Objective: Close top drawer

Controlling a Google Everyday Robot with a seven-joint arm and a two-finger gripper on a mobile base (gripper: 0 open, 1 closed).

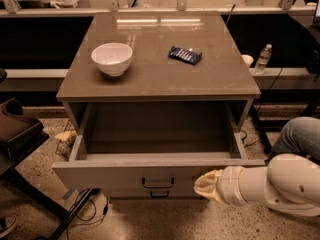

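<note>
The top drawer [125, 173] is a wide grey-tan box sticking partway out of the cabinet [160, 69]. Its flat front panel carries a small dark loop handle [158, 183]. The inside is in shadow and looks empty. My gripper [204, 185] comes in from the right on a thick white arm [280, 184]. Its pale tip rests against the drawer's front panel, right of the handle.
A white bowl [112, 58] and a dark blue packet [185, 55] lie on the cabinet top. A second handle [160, 194] shows just below the top drawer. A dark chair [20, 134] stands at the left. A person's knee [300, 136] is at the right, and a water bottle [263, 58] behind.
</note>
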